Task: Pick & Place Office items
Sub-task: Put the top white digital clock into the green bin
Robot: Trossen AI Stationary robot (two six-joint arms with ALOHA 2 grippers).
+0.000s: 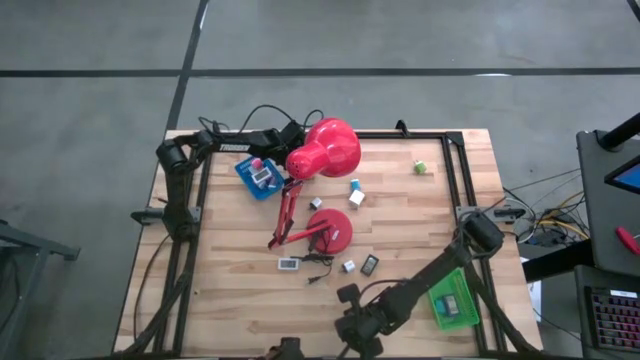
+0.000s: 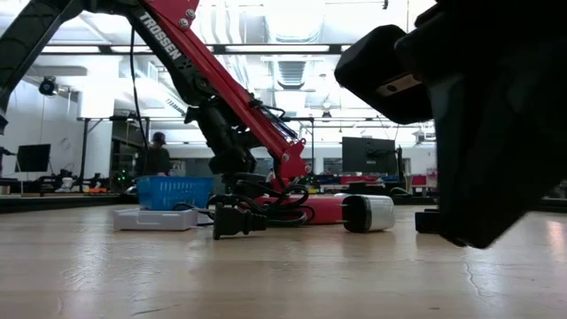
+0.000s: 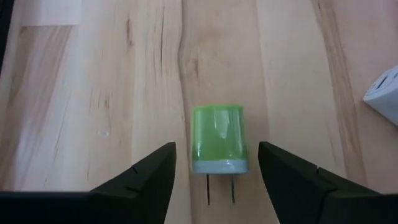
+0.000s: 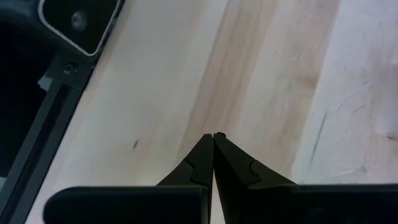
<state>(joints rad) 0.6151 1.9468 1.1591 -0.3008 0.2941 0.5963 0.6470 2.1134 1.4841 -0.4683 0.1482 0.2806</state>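
Observation:
A green plug-in block (image 3: 216, 140) with a white end and two prongs (image 3: 221, 190) lies flat on the wooden table. My left gripper (image 3: 217, 147) is open, with one finger on each side of the block and a gap left on both sides. In the high view my left arm (image 1: 245, 137) reaches along the far left edge, next to the red lamp's head. My right gripper (image 4: 213, 135) is shut with nothing between its fingers, over bare wood near the front edge (image 1: 352, 328). Several small office items lie loose around the lamp's base (image 1: 333, 228).
The big red desk lamp (image 1: 322, 150) fills the table's middle, and its cord and plug (image 2: 235, 217) trail toward the near side. A blue tray (image 1: 258, 176) stands at the far left, a green tray (image 1: 452, 298) at the near right. A white piece (image 3: 385, 93) lies close to the green block.

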